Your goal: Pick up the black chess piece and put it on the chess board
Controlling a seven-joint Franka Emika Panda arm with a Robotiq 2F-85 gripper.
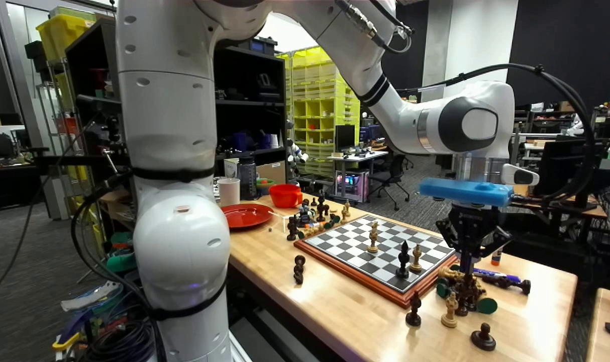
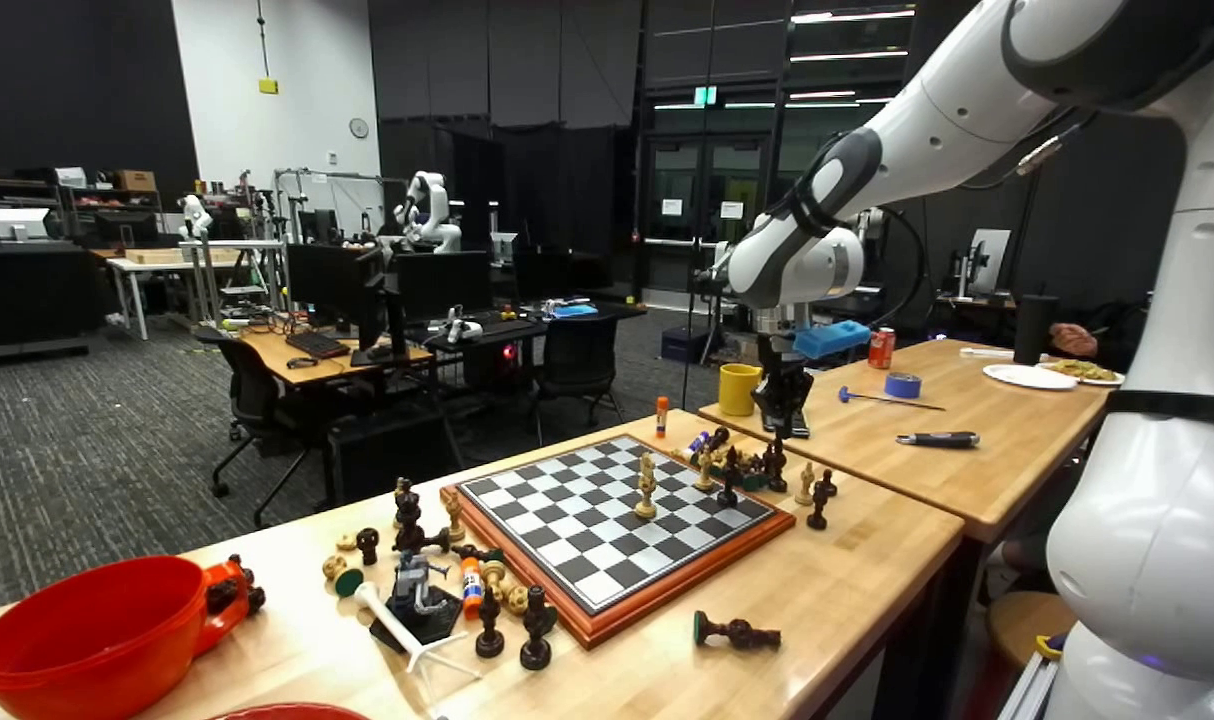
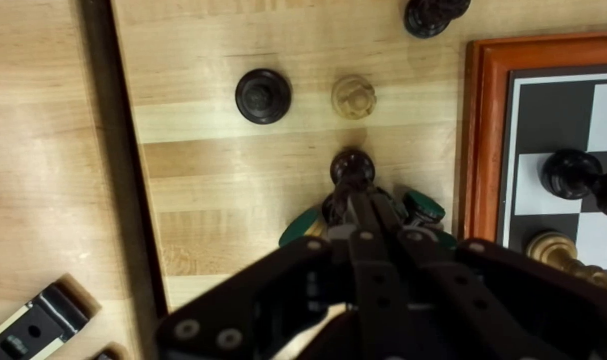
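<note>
In an exterior view, table (image 1: 365, 314): wood shows between right edge and pile (image 1: 480, 292). Board (image 1: 347, 273): right rim just beside pile. Gripper (image 1: 467, 271) low over pile, fingers drawn together; cannot tell whether grasping anything. Black piece (image 3: 352, 169) upright beneath fingertips, outside board.

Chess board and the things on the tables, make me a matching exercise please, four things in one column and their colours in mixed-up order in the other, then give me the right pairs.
Things, all in an exterior view:
1. chess board
2. mug
3. tape roll
4. drink can

Colours:
A. yellow
B. mostly red
C. black and white checks with a reddish-brown rim
D. blue

Right pairs: 1-C, 2-A, 3-D, 4-B.
</note>
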